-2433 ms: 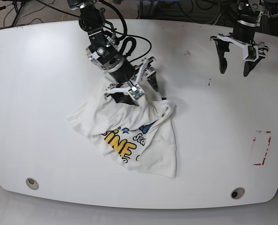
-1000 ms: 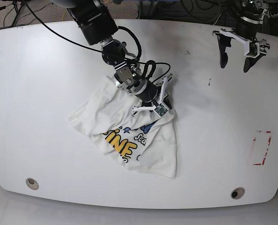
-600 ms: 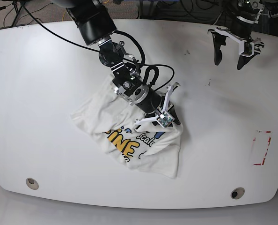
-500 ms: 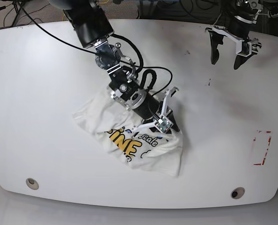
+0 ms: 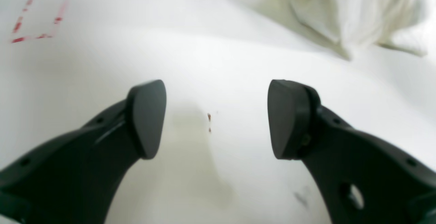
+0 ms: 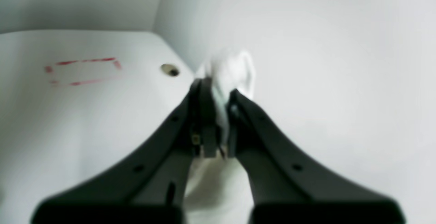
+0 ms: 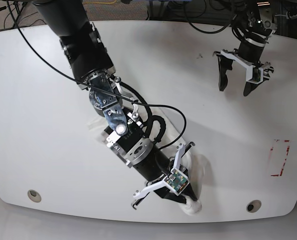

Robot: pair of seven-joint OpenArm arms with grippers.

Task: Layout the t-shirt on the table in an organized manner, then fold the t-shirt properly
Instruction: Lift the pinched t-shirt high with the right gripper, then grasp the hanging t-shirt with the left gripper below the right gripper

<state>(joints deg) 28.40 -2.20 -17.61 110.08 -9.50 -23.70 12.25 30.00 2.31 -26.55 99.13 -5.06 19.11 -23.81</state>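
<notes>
Two claws are mine: my right claw [image 7: 188, 202] pinches the t-shirt [image 7: 193, 206] at the counter's [image 7: 38, 125] near edge, my arm covering most of it. My left claw [image 5: 216, 118] gapes over bare counter beside the red tape rectangle [image 7: 280, 157]; a grommet hole [image 7: 253, 206] lies farther off.

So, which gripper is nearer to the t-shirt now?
The right gripper: it is shut on a bunch of the t-shirt near the table's front edge. The left gripper hangs open, far off over the bare table.

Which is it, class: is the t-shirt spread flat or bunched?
Bunched: the t-shirt is pinched in the shut right gripper.
</notes>
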